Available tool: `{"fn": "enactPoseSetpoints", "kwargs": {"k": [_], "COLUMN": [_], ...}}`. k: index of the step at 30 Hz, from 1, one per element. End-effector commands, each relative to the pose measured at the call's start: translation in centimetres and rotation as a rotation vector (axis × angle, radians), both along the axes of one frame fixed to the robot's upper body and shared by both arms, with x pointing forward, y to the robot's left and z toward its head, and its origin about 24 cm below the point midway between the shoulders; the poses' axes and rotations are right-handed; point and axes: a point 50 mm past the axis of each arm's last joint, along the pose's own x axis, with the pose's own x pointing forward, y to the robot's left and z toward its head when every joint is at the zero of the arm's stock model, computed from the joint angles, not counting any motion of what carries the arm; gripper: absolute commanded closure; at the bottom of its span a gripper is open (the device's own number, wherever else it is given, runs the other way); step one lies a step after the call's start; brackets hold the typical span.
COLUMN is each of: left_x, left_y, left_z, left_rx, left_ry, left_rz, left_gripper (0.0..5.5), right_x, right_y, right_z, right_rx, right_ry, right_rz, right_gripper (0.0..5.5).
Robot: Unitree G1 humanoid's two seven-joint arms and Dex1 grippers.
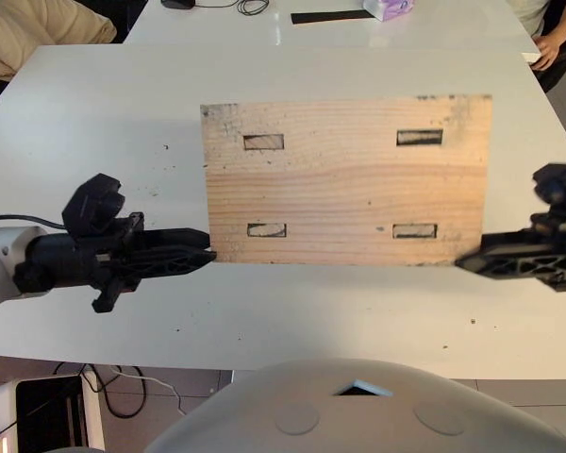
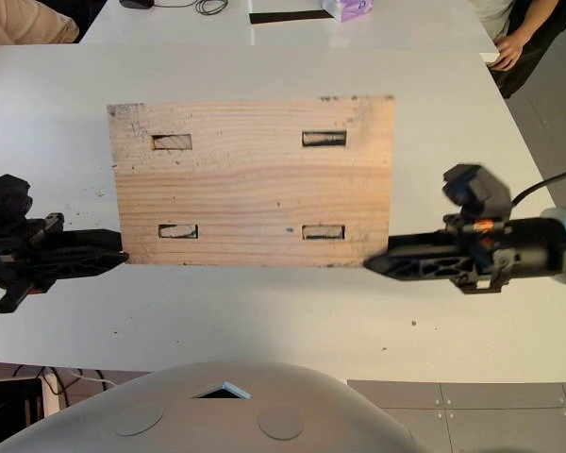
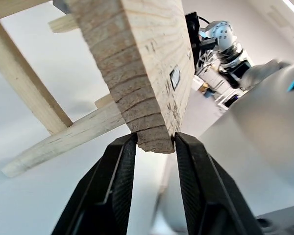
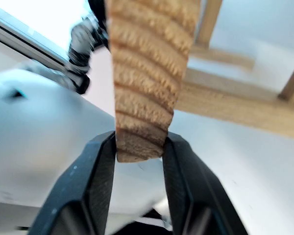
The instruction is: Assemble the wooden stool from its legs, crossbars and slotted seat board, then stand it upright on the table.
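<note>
The seat board [image 1: 344,179] is over mid-table, atop its legs [image 3: 24,88], its 4 slots [image 1: 264,142] plugged with wood. The left gripper [image 1: 206,256] clamps the board's near left corner, the right gripper [image 2: 372,264] its near right corner.

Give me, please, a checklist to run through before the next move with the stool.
1. Left gripper clamped on a near corner of the seat board: ok.
2. Right gripper clamped on the other near corner: ok.
3. Wood showing in all four slots: ok.
4. Leg and crossbar joined under the board: ok.
5. All legs standing on the table: cannot tell.
</note>
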Motion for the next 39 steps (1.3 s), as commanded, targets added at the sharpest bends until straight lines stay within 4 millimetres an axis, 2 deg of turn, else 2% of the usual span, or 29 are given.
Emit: {"fn": "enactPoseSetpoints", "kwargs": {"k": [1,5,8,15,18,20,22,24,25,32,39], "left_x": [-0.2,0.9,2.2,7.9,9.9,10.7,11.0,11.2,11.3,12.9,11.7], "left_y": [-3.7,-3.8,-4.0,-3.7,-3.6,-3.4,-3.0,-2.6,-2.3,-1.1,-1.8], "left_z": [6.2,5.9,5.7,5.7,4.6,3.4,2.4,1.8,1.6,1.9,2.4], "left_rx": [-0.157,-0.163,-0.165,-0.18,-0.126,-0.058,-0.009,0.014,0.022,-0.013,-0.087], "left_ry": [0.048,0.096,0.119,0.145,0.154,0.151,0.142,0.14,0.138,0.094,0.08], "left_rz": [-0.296,-0.278,-0.258,-0.098,-0.007,0.052,0.09,0.116,0.127,0.216,0.138], "left_gripper": [4.13,4.13,4.13,4.13,4.13,4.13,4.13,3.82,3.68,2.54,1.43], "right_x": [2.1,4.1,5.9,9.4,9.2,8.6,8.6,8.8,8.7,8.7,8.0], "right_y": [1.8,2.4,2.6,1.9,2.3,2.8,2.8,2.4,2.3,1.8,2.4], "right_z": [4.2,2.6,0.7,-1.8,-2.8,-3.4,-3.8,-4.0,-4.1,-2.9,-2.2], "right_rx": [0.14,0.153,0.134,0.111,0.049,-0.035,-0.11,-0.134,-0.146,-0.082,-0.028], "right_ry": [-0.028,0.078,0.157,0.262,0.275,0.202,0.114,0.083,0.071,0.112,0.092], "right_rz": [0.076,0.061,-0.011,-0.227,-0.241,-0.243,-0.289,-0.331,-0.335,-0.308,-0.278], "right_gripper": [4.13,4.13,4.13,4.13,4.13,4.13,4.13,4.13,3.78,2.67,1.57]}}
